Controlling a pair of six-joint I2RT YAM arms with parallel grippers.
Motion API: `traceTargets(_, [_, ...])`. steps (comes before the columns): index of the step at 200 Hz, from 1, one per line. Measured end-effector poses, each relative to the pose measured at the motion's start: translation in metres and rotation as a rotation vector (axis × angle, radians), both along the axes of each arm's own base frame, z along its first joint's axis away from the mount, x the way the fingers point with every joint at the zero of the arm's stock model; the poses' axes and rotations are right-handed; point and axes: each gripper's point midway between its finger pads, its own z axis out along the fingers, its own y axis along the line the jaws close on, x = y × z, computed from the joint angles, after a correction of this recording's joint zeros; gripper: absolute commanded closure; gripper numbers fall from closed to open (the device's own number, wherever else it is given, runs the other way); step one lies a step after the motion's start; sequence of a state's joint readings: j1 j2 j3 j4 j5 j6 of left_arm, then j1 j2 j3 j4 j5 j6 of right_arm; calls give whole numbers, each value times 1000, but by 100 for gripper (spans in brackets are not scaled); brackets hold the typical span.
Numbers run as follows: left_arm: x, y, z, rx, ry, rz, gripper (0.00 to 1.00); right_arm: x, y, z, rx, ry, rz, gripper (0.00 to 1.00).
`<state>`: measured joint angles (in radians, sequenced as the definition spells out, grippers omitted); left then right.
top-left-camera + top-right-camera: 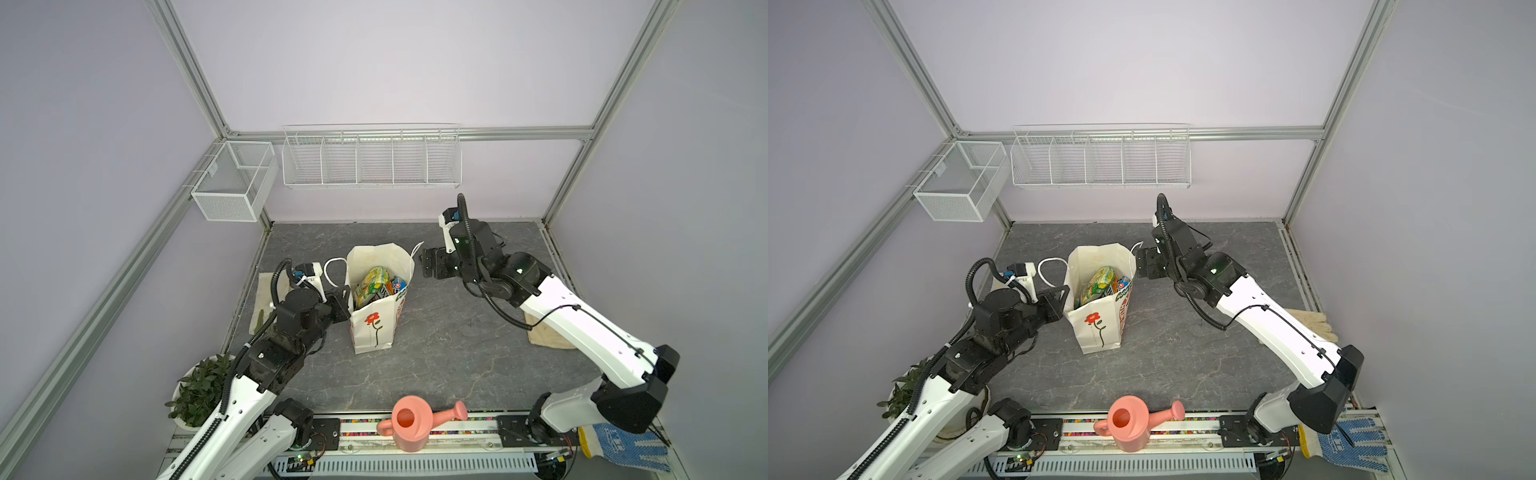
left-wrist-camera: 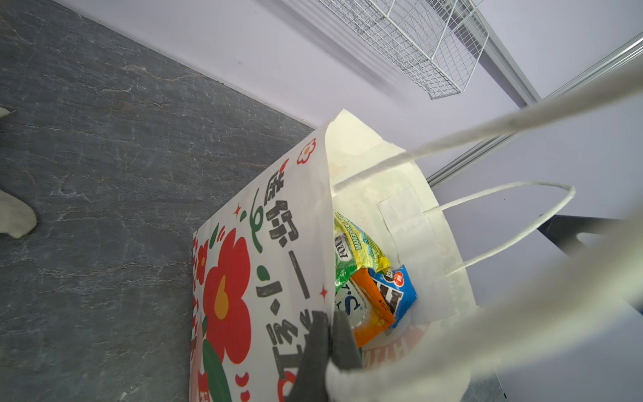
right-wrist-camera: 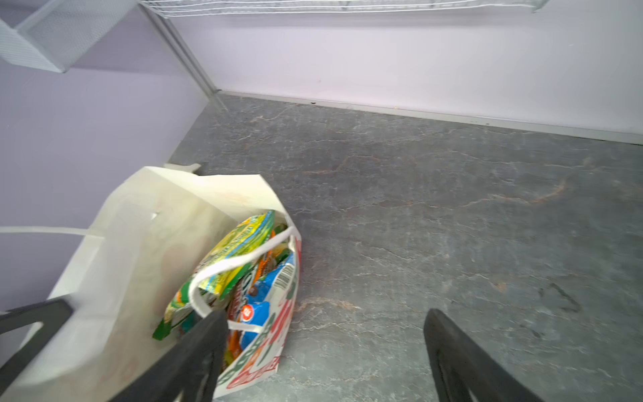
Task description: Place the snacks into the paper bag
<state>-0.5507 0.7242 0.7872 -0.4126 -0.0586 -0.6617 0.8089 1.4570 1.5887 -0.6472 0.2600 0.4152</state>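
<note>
A tall cream-white paper bag (image 1: 374,328) with white cord handles stands upright near the middle of the grey marbled worktop (image 1: 457,353), mouth open. Its near face carries a red flower on a green stem. The side seen by the left wrist camera shows big red blossoms and a column of bold black Chinese characters (image 2: 282,243).

The snacks (image 1: 374,282) sit inside the bag, stacked on edge against its right wall. A green-yellow glossy packet (image 2: 355,243) reads "FOX'S", with a yellow strip beginning "MANGO". Beside it lie an orange packet (image 2: 374,309) with large dark lettering ending in "S" and a small blue pack (image 2: 400,292) printed with brown "m" letters. Other packs beneath are too hidden to read.

The left claw (image 1: 343,301) is pinched closed on the bag's left rim, one finger (image 2: 313,348) outside the paper and one inside. The right claw (image 1: 428,262) hangs just beside the bag's far right corner, spread wide and empty.

A pink plastic watering can (image 1: 409,428) stands at the near edge and a potted green plant (image 1: 199,386) at the near left.
</note>
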Motion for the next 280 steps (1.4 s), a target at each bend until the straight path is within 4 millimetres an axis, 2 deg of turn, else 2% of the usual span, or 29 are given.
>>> traceTargets(40, [0, 0, 0, -1, -2, 0, 100, -8, 35, -7, 75, 51, 144, 16])
traceTargets(53, [0, 0, 0, -1, -1, 0, 100, -8, 44, -14, 76, 72, 171, 23])
traceTargets(59, [0, 0, 0, -1, -1, 0, 100, -7, 47, -18, 71, 81, 181, 32])
traceTargets(68, [0, 0, 0, -1, -2, 0, 100, -6, 50, -24, 69, 95, 187, 57])
traceTargets(80, [0, 0, -1, 0, -1, 0, 100, -6, 54, -29, 63, 108, 197, 84])
traceTargets(86, [0, 0, -1, 0, -1, 0, 100, -6, 54, -30, 62, 110, 199, 93])
traceTargets(134, [0, 0, 0, 1, -5, -1, 100, -5, 53, -29, 58, 103, 192, 93])
traceTargets(184, [5, -3, -5, 16, 7, -4, 100, -8, 39, -23, 26, 75, 170, 93])
traceTargets(242, [21, -18, -3, 35, 38, -29, 100, -5, 20, -10, -10, 24, 143, 93])
traceTargets(280, [34, -32, 0, 30, 52, -58, 100, 5, 4, -11, -40, 25, 109, 93])
